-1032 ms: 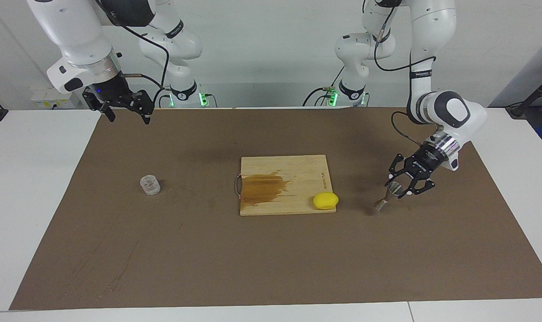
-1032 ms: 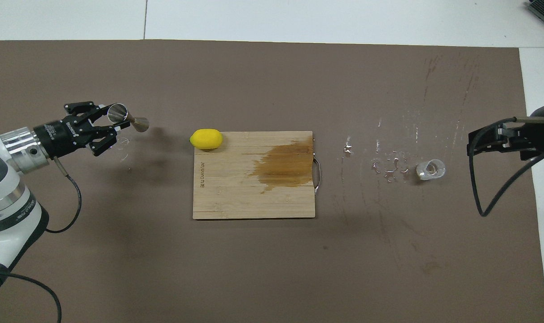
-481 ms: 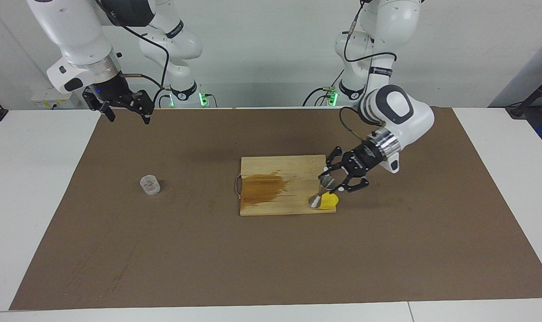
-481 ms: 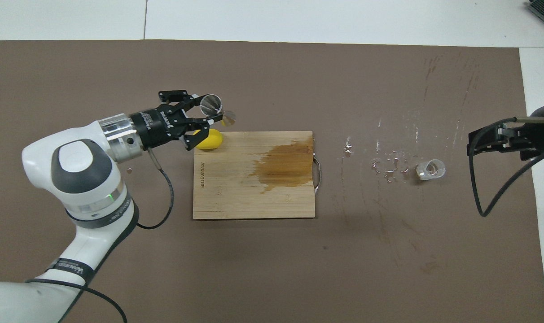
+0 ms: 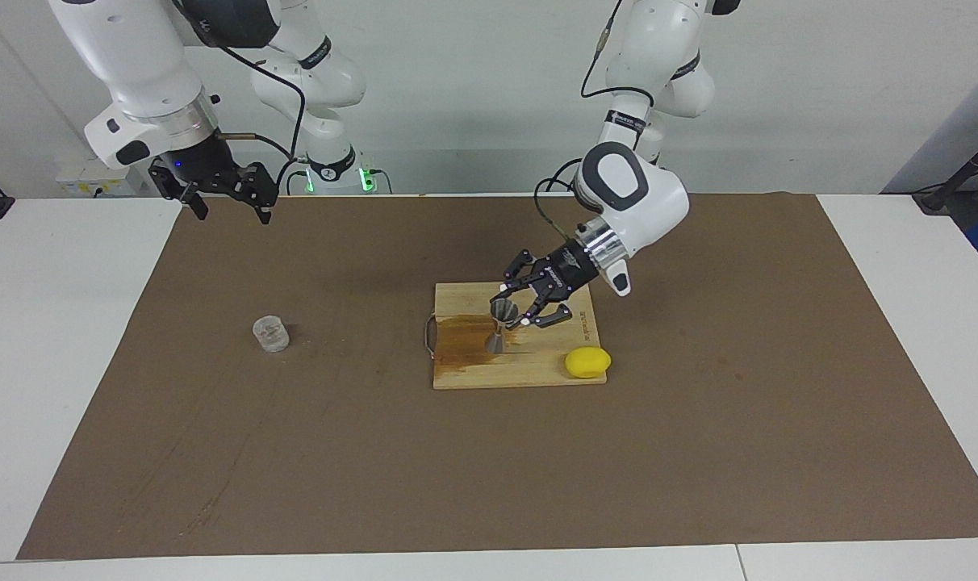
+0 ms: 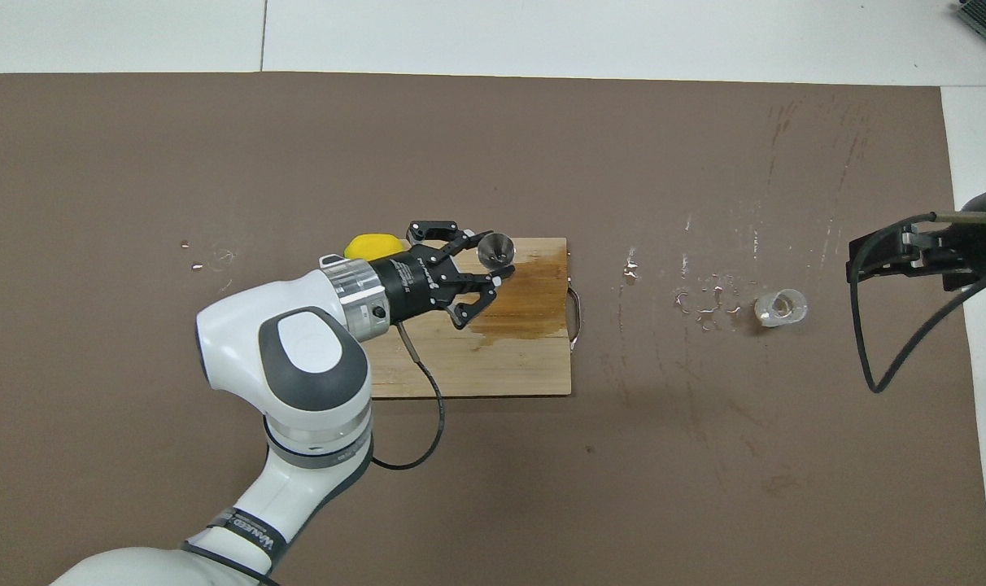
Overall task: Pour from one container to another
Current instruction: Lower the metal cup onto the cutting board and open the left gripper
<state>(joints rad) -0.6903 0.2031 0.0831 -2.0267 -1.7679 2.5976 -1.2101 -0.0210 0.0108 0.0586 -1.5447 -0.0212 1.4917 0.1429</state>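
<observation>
- Left end effector (image 5: 511,311) is over the wooden cutting board (image 5: 553,367), clamped on the steel jigger (image 5: 499,326) around its upper cup.
- Facing view: jigger is held roughly upright, slightly tilted, wide mouth up; its lower cone is over the dark wet stain (image 5: 465,343) on the board. The foot is clear of the board.
- Overhead view: the jigger (image 6: 495,248) shows as an open round mouth over the board edge farther from the robots, at the margin of the stain (image 6: 525,297); the left arm's white elbow covers part of the board (image 6: 534,374) at the left arm's end.
- Glass cup (image 5: 270,333) stands upright on the brown mat (image 5: 295,452), well apart from the board, toward the right arm's end of the worktop (image 5: 53,323).
- Overhead view only: cup (image 6: 781,308) has scattered droplets (image 6: 704,299) on the mat just beside it, toward the board; the facing view does not show them.
- Right end effector (image 5: 227,208) waits, raised near the mat's side edge at the right arm's end, fingers apart and holding nothing; overhead view catches only part of it (image 6: 896,259) at the frame edge.
- Yellow lemon (image 5: 587,362) sits at the board corner farther from the robots, at the left arm's end; overhead, the lemon (image 6: 371,245) is partly covered by the left wrist.
</observation>
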